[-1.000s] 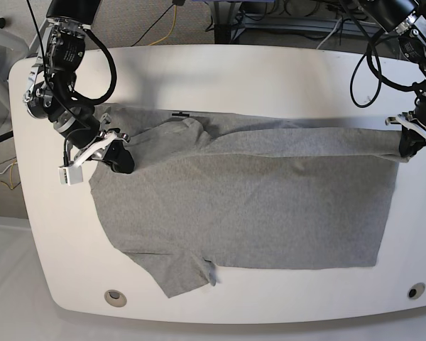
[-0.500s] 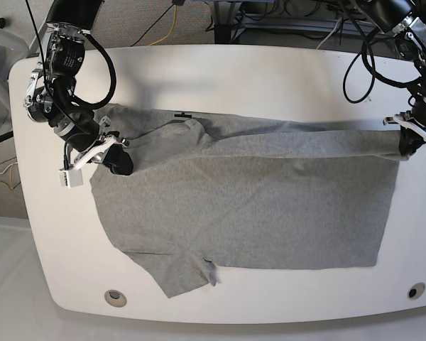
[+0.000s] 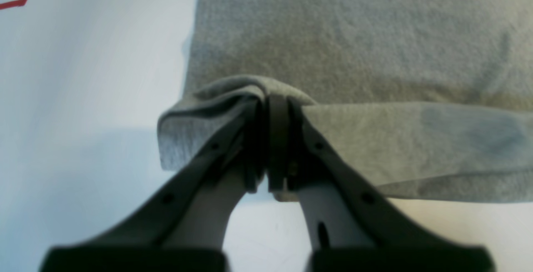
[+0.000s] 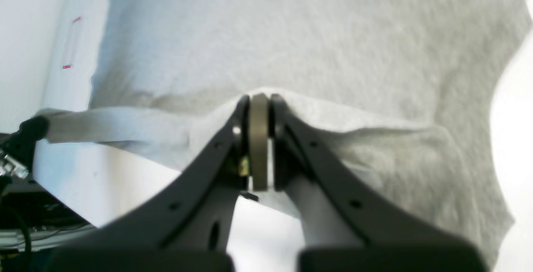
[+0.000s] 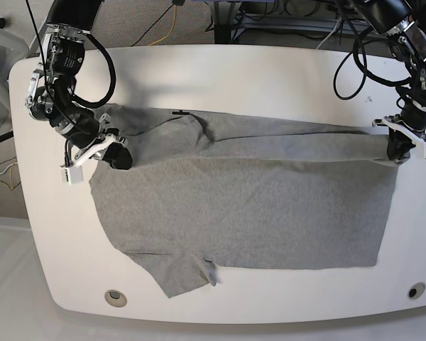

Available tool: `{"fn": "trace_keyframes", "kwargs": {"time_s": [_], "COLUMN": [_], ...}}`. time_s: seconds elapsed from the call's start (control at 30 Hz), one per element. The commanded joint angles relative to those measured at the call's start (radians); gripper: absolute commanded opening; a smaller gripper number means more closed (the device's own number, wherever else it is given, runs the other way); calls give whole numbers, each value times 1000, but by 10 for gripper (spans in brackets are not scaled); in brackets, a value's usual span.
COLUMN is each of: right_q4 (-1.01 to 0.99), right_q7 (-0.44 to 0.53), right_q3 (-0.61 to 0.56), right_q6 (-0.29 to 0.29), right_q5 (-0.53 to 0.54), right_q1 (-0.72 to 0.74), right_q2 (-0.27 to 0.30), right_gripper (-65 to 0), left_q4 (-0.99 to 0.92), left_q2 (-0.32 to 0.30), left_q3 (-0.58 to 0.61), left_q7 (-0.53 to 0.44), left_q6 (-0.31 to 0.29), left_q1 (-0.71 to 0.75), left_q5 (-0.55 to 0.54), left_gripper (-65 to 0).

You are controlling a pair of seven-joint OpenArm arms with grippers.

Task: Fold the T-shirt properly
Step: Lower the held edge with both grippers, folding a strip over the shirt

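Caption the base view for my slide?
Both grippers pinch the grey T-shirt's far edge above the white table.

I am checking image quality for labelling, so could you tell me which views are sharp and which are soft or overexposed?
Base view: sharp and evenly lit, the T-shirt crisp on the white table. Left wrist view: the left gripper and the cloth near it are blurred. Right wrist view: the right gripper is soft, and the table is blown out to white at right.

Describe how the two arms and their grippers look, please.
Both arms are black, jointed, with loose black cables looping beside them. The left gripper and right gripper have dark tapered fingers with small holes, dark inner parts and white bracket pieces at the wrist.
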Motion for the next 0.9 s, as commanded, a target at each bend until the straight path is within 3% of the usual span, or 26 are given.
{"fn": "trace_keyframes", "kwargs": {"time_s": [0.0,0.57,0.87], "right_q4": [17,18,18], "right_q7": [17,17,17], "right_q3": [5,-19,-58], "right_q6": [11,14,12], "right_q5": [24,-77,-138], "right_q1": [17,17,26], "right_q2": [13,5,4], "right_gripper": [-650,-650,-650], "left_q4": [7,-30,-94], "left_q2": [-18,-22,-26], "left_q3": [-5,-4,-4], "left_q7": [-27,-33,-125], "left_q6": [-1,-1,-1], "left_q1": [-13,-14,-13], "left_q5": [-9,-7,-5], "left_gripper": [-629,-629,-629]}}
